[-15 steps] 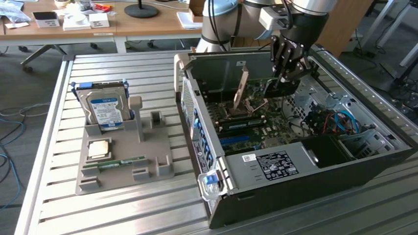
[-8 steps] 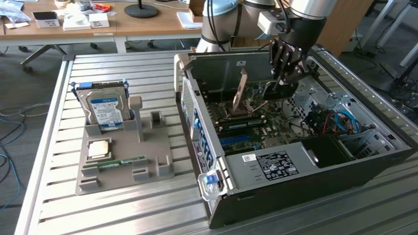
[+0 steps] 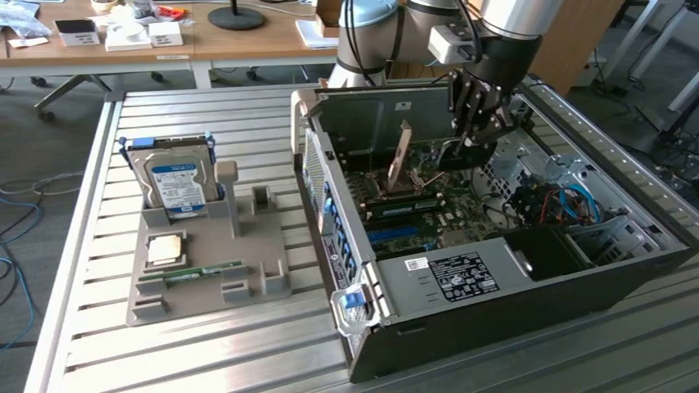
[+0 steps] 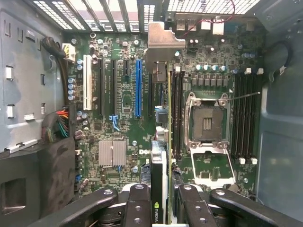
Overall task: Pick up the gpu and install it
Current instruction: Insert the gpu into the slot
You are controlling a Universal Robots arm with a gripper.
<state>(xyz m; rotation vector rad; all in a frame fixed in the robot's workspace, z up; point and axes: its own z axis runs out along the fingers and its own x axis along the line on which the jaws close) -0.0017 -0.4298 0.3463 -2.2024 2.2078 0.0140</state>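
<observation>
Wrist view: tool (image 4: 162,198) pinching gpu (image 4: 159,165) edge-on over motherboard (image 4: 118,109); I see card between blue slot (image 4: 138,87) and black memory slots (image 4: 178,113); exterior view: tool inside open case (image 3: 525,282).

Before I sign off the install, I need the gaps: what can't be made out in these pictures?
- gpu connector edge, seated or not: wrist view, the edge-on card covers it.
- Same seating, exterior view: too small, shadowed below the gripper.
- gpu's fan face: wrist view, card edge-on.

The gpu (image 4: 159,177) stands on edge over the motherboard (image 4: 124,94), inside the case (image 3: 568,282) on the table (image 3: 218,360).
</observation>
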